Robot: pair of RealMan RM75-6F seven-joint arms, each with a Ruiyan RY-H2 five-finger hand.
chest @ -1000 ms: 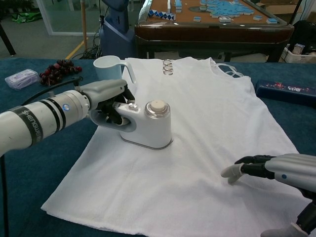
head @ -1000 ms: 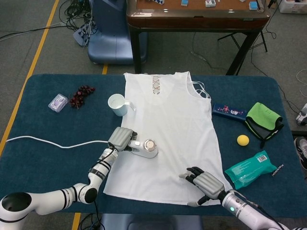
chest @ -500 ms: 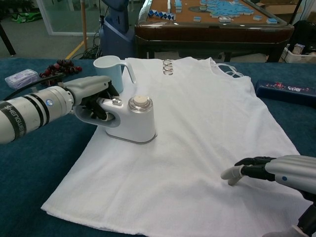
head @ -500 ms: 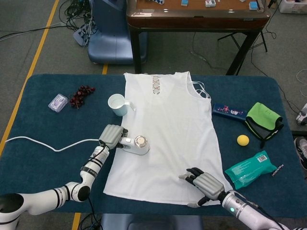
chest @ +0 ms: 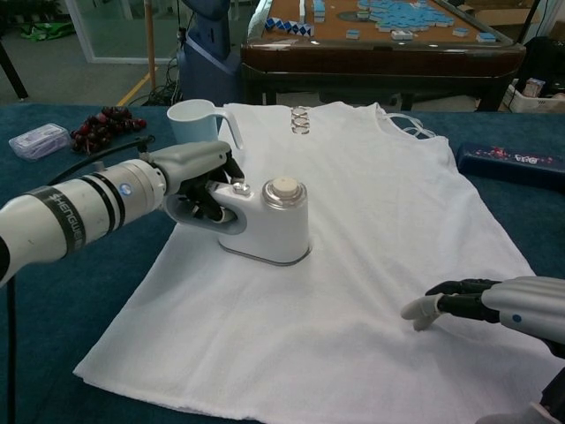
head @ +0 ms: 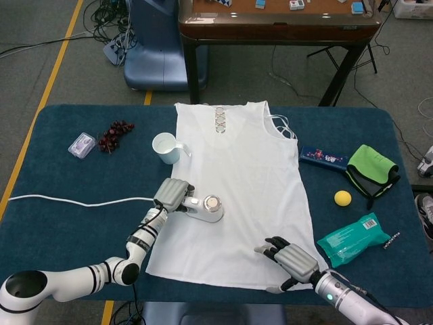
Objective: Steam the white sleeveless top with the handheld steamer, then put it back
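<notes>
My left hand point(chest: 196, 181) grips the white handheld steamer point(chest: 267, 224) on the white sleeveless top point(head: 237, 183); my right hand point(head: 289, 261), fingers spread, presses its hem.

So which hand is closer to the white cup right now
The left hand. It grips the steamer on the top's left side, just below the white cup. The right hand rests on the top's bottom right corner, well away from the cup.

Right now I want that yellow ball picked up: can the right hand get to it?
Probably yes: the right hand holds nothing, and only bare table lies between it and the yellow ball.
</notes>
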